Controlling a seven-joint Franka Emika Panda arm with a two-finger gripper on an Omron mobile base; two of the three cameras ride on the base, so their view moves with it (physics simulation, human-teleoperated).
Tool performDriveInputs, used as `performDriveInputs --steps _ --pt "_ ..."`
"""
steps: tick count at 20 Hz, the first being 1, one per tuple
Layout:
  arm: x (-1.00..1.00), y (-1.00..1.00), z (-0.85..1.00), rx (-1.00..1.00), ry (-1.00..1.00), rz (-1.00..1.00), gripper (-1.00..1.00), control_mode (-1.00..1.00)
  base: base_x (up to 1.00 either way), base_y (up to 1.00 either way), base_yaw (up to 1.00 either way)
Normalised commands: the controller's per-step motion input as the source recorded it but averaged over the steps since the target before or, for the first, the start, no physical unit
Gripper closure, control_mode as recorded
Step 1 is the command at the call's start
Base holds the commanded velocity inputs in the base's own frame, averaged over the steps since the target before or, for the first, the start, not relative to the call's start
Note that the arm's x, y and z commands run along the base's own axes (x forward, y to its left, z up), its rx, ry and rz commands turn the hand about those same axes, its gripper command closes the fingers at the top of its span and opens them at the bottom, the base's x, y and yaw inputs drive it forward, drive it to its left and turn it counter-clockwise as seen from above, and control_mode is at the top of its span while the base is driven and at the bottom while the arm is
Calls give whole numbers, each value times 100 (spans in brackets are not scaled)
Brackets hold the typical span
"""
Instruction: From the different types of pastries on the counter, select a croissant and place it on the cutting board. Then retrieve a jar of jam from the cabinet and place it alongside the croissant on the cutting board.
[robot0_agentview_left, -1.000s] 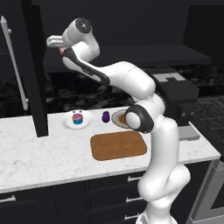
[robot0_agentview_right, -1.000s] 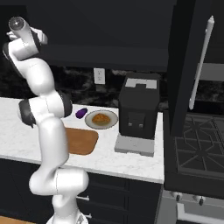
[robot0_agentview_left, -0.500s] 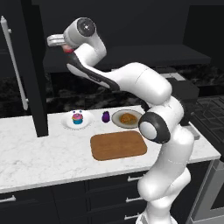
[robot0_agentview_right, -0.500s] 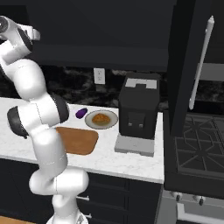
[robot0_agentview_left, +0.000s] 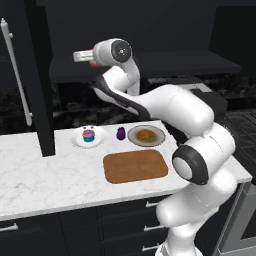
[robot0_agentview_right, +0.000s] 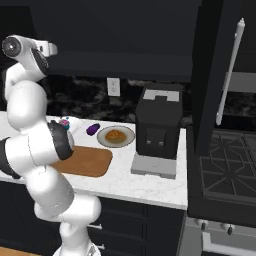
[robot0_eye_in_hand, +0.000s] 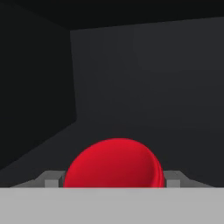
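In the hand view the red lid of the jar of jam (robot0_eye_in_hand: 114, 162) sits between my gripper's (robot0_eye_in_hand: 112, 180) two grey fingertips (robot0_eye_in_hand: 50, 180), which are shut on it, with the dark inside of the cabinet (robot0_eye_in_hand: 144, 78) behind. From the left base view the hand is raised at shelf height, and the jar (robot0_agentview_left: 93, 62) shows as a red patch beside it. The croissant (robot0_agentview_left: 145, 135) lies on a grey plate (robot0_agentview_left: 159, 131) on the counter (robot0_agentview_left: 45, 180). The cutting board (robot0_agentview_left: 135, 166) lies bare in front of that plate. The cupcake (robot0_agentview_left: 89, 135) is on a white plate to the left.
A small dark purple object (robot0_agentview_left: 120, 133) stands between the two plates. A black coffee machine (robot0_agentview_right: 159, 125) is right of the croissant's plate, with a stove (robot0_agentview_right: 227, 160) beyond it. A tall open cabinet door (robot0_agentview_left: 35, 75) with a silver handle hangs left of the hand.
The hand has shifted to the right at shelf height with the red jar in it. The elbow and forearm have swung forward and right. Nothing on the counter has moved.
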Motion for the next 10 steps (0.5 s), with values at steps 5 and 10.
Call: performDriveInputs --steps 5,10 --pt "-55 -63 44 5 0 0 100 -100 0 0 0" --pt "-49 -66 56 6 0 0 100 -100 0 0 0"
